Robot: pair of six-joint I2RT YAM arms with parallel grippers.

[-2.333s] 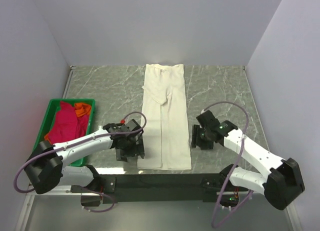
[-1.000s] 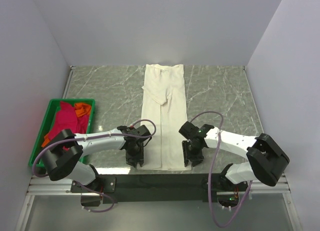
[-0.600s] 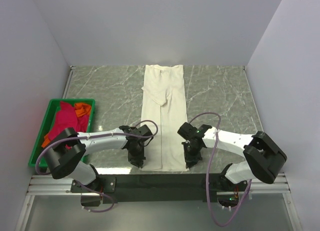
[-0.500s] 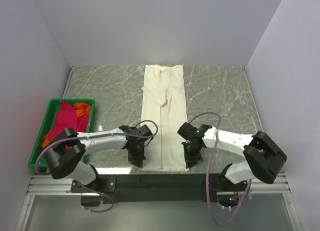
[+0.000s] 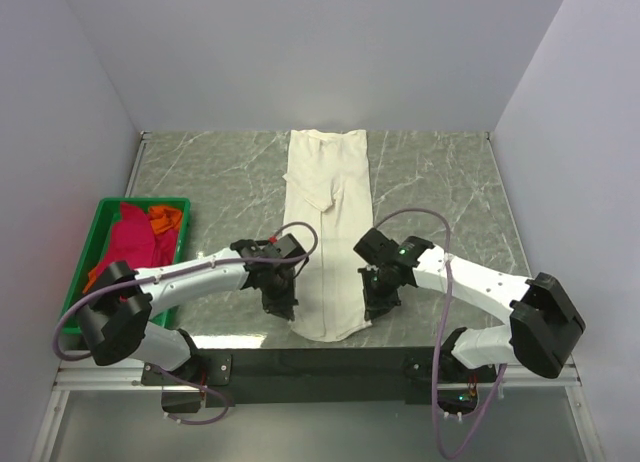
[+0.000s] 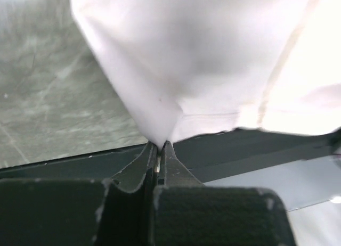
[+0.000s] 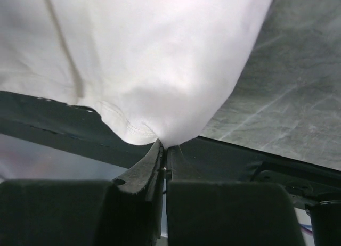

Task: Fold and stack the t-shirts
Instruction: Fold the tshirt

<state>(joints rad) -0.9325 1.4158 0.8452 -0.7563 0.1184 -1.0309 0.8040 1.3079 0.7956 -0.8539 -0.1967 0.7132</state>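
A long cream t-shirt (image 5: 326,217), folded into a narrow strip, runs down the middle of the marble table. My left gripper (image 5: 282,308) is shut on the strip's near left corner (image 6: 160,130). My right gripper (image 5: 374,308) is shut on its near right corner (image 7: 160,130). Both corners are lifted and drawn inward, so the near hem sags between them. A crimson-pink t-shirt (image 5: 130,244) and an orange t-shirt (image 5: 164,219) lie bunched in the green crate (image 5: 98,227).
The green crate stands at the table's left edge. The black base rail (image 5: 320,360) runs along the near edge under the hanging hem. Grey walls close in the table at the back and both sides.
Both grippers came in to the shirt's near corners, shut on them, then lifted and moved a little toward each other. The near end of the strip has narrowed and risen off the table.
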